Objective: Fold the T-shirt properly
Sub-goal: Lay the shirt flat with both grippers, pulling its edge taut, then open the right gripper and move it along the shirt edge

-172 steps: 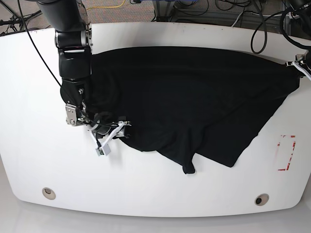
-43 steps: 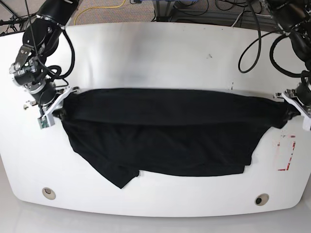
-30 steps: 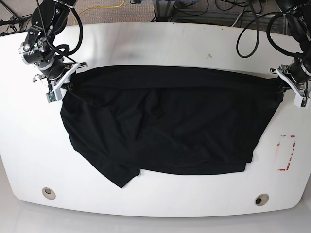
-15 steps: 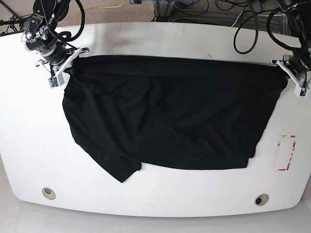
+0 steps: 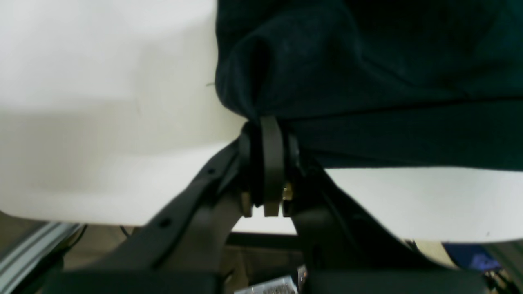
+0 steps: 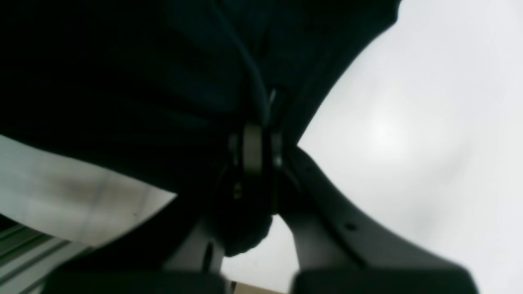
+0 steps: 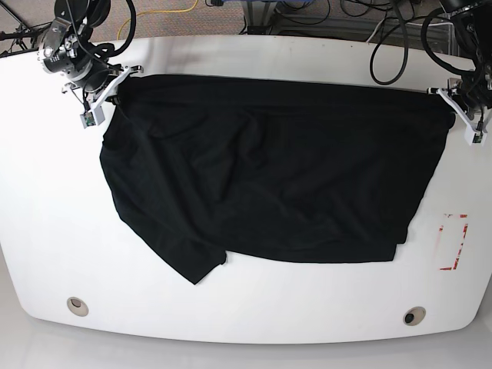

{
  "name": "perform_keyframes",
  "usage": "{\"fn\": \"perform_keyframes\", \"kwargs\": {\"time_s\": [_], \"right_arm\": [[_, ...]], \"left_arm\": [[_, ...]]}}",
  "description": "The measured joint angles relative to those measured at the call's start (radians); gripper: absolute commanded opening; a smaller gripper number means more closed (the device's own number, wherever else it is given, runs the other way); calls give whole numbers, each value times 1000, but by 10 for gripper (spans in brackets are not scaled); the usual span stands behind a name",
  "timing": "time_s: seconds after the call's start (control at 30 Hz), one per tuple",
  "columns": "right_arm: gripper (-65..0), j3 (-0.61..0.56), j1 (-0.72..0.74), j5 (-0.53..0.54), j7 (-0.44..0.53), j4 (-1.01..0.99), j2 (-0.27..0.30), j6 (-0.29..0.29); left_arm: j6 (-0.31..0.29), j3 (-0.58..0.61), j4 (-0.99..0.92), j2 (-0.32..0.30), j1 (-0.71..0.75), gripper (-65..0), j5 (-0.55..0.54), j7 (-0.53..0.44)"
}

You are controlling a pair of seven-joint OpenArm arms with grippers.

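The T-shirt lies spread across the far half of the white table, its far edge pulled taut between both arms. The left claw is clamped tight on one far corner, the right claw likewise on the other. Nothing here serves as a container.

No readable text, label, brand or number shows in any of the views; the only sign-like mark is a faint red rectangular outline on the white table, carrying no letters that can be made out, and it lies well apart from the fingers of both grippers, on the left arm's side
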Motion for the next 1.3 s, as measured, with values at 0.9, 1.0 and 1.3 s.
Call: {"fn": "perform_keyframes", "kwargs": {"time_s": [0.9,1.0,1.3], "right_arm": [[-59,1,72,-26,-21,69,-68,-3],[-59,6,121,-19,-1,56,-66,-6],[-59,6,294,-32,-16,-129,-8,-11]], "left_arm": [[0,110,7,-1,28,-76,14,71],[0,106,35,-1,2,-76,-6,84],[0,90,144,0,-54,-76,-106,87]]}}
